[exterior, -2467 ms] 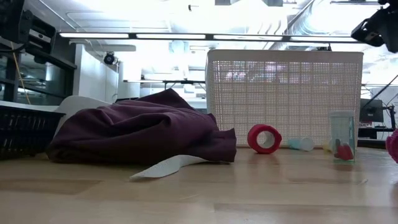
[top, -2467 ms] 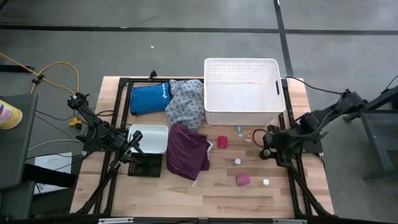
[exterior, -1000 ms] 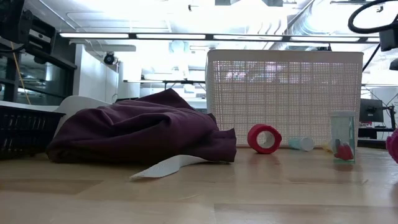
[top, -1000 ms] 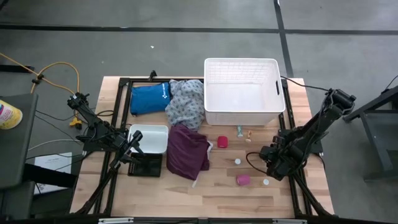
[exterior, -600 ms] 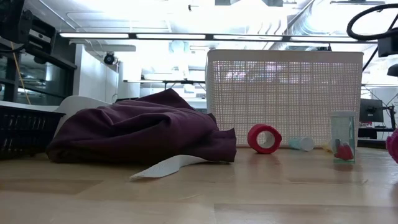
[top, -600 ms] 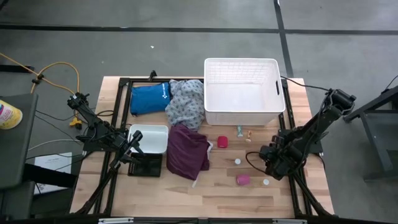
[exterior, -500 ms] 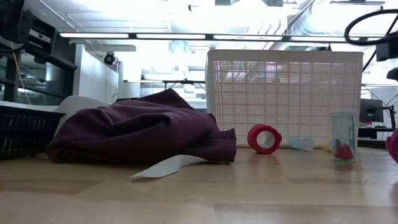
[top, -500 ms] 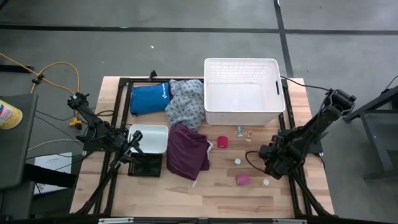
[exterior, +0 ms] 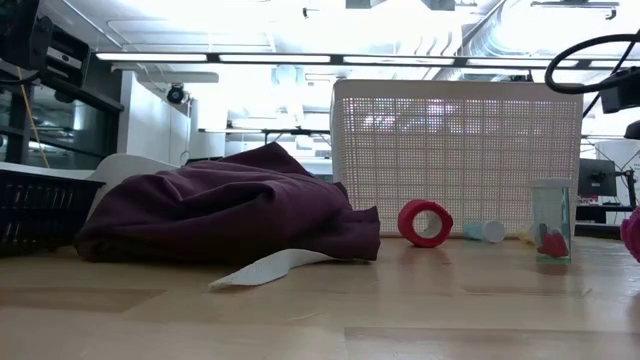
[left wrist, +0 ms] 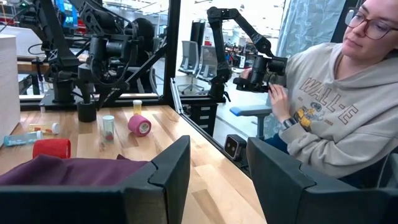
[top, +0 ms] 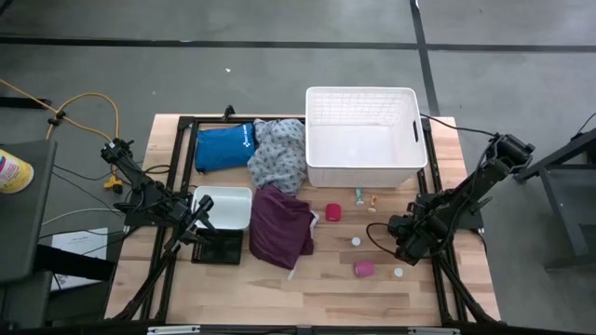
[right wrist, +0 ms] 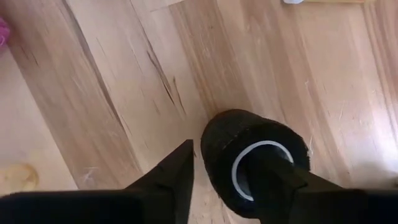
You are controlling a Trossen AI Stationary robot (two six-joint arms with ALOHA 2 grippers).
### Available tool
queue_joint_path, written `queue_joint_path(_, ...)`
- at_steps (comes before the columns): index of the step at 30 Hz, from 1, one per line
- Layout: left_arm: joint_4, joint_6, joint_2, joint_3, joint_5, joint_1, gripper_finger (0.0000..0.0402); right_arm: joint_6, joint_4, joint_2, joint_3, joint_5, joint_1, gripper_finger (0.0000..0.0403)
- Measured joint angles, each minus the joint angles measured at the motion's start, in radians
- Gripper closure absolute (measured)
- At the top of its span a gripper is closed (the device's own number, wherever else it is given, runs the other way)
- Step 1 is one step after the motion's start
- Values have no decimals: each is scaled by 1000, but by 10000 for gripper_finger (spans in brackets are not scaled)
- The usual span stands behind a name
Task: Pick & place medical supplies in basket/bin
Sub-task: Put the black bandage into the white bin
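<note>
Your right gripper (right wrist: 217,180) is hanging low over a black roll (right wrist: 255,163) standing on the wooden table (top: 317,290); one finger is reaching into its white-lined core, the other sitting outside its wall, and you cannot tell whether they are pinching it. Nearby are lying a pink roll (top: 363,269), a red roll (top: 332,212) and a maroon cloth (top: 281,227). Beyond them the white basket (top: 363,167) is sitting. Your left gripper (left wrist: 217,180) is waiting part-open, gripping nothing, near the small white tray (top: 223,207).
</note>
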Motion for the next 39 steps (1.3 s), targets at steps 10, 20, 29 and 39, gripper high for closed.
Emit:
queue_joint_path(10,0,0,0,0,0,0,249,0,9,-1,0,-1,0,365)
queue_joint_path(20,0,0,0,0,0,0,249,-33,8,-23,39,5,0,374)
queue_joint_path(29,0,0,0,0,0,0,249,-311,1,-86,272,37,-54,374)
queue_joint_path(39,0,0,0,0,0,0,249,-523,22,-90,387,61,-85,374)
